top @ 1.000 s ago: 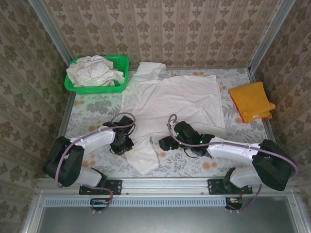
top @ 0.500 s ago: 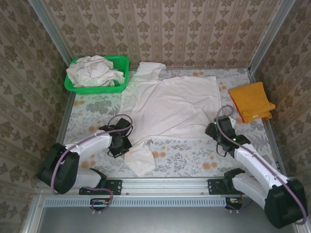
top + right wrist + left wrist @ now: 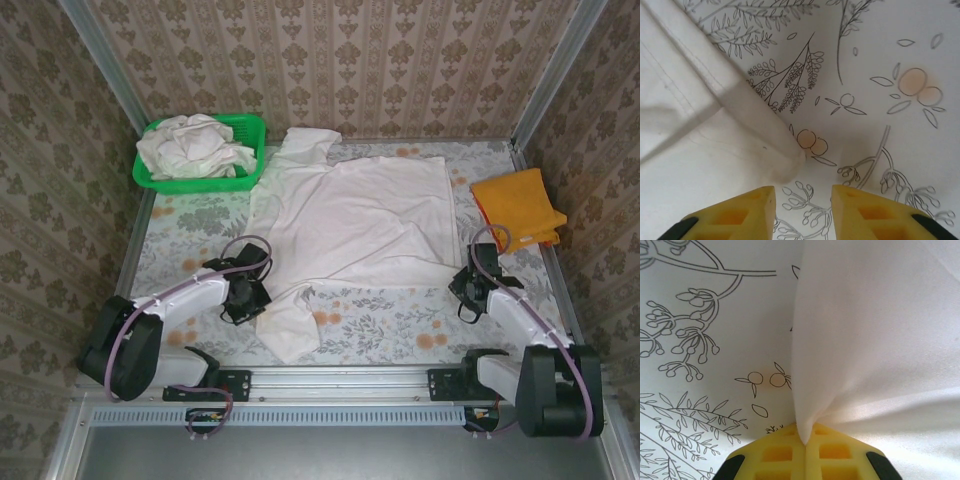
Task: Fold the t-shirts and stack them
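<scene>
Patterned wallpaper backs a table under a flowered cloth [image 3: 190, 215]. At the far left a green basket [image 3: 252, 124] holds crumpled shirts [image 3: 195, 148], waiting their turn. Nearer me, the left gripper [image 3: 246, 296] sits low at the near-left edge of the spread shirt [image 3: 360, 210]. Its wrist view shows the left gripper [image 3: 805, 436] fully closed, with a peak of the spread shirt [image 3: 875, 330] nipped between the yellow pads [image 3: 775, 455] and creases fanning out from the pinch. That off-white shirt lies flat across the middle of the table, one sleeve reaching toward the back wall. It looks light and limp to me: it will sag, drag and wrinkle rather than keep any shape. The stitched hem and corners seem the best places to take it, one per arm, so the fold stays square. Further right, the right gripper [image 3: 470, 284] is down at the shirt's near-right corner. Seen from its wrist, the right gripper [image 3: 803, 192] has its fingers [image 3: 740, 210] partly apart, and only flowered cloth shows in the gap. The spread shirt's hemmed corner [image 3: 782, 165] lies just ahead of the left finger, not gripped as far as I can see. At the far right lies a folded orange shirt [image 3: 515, 208].
</scene>
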